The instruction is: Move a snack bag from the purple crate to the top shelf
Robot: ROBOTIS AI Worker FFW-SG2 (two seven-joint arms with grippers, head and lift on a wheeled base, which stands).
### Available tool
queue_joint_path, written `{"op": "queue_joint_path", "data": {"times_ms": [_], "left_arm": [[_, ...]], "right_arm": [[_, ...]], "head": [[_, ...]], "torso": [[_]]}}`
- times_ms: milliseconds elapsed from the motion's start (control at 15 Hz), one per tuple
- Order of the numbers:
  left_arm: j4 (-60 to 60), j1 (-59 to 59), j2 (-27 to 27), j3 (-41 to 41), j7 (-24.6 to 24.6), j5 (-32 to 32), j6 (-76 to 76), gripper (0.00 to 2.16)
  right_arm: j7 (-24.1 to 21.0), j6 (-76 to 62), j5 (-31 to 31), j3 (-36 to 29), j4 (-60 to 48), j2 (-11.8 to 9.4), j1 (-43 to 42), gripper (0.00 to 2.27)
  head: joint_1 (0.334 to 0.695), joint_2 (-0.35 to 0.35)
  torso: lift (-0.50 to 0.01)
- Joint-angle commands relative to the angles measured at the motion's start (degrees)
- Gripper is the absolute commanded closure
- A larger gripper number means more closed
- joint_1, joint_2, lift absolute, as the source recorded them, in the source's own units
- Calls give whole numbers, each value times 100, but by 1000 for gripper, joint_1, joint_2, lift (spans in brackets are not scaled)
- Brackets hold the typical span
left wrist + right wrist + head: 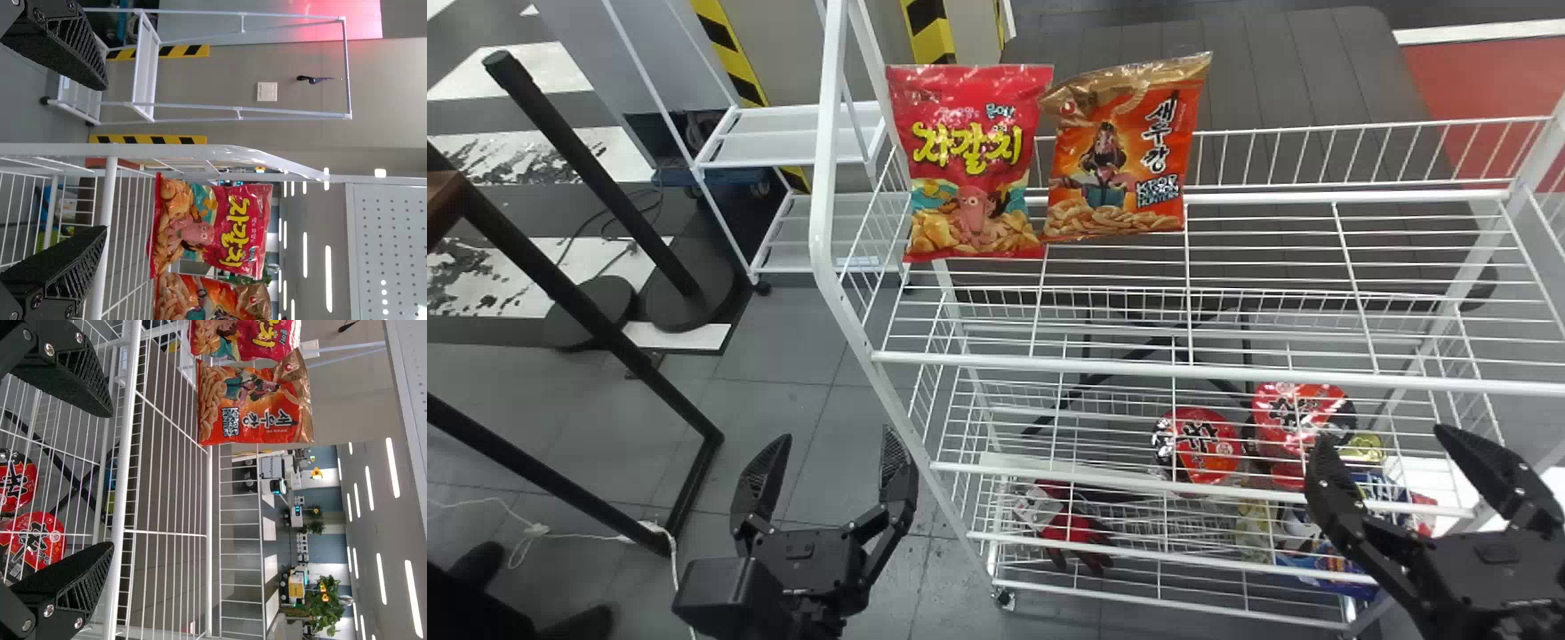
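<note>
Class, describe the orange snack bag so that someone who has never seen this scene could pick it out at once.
Find the white wire rack, then its top shelf. Toward the shelf's left end, the orange bag stands just right of a red bag. Its gold top sets it apart; the red bag has large yellow lettering.

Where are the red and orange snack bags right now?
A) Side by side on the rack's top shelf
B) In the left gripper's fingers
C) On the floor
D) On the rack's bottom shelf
A: the red bag sits beside the orange bag on the top shelf.
</note>
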Motion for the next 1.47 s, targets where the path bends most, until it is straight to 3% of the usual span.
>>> {"op": "queue_joint_path", "data": {"times_ms": [0,1400], "left_arm": [[15,0,0,0,0,0,-17,49],[129,-70,9,-44,0,0,1,56]], "right_arm": [[2,1,11,5,0,-7,1,127],[10,89,108,76,62,-60,-35,127]], "head": [[695,209],[695,221]], "torso": [[-36],[-120]]}}
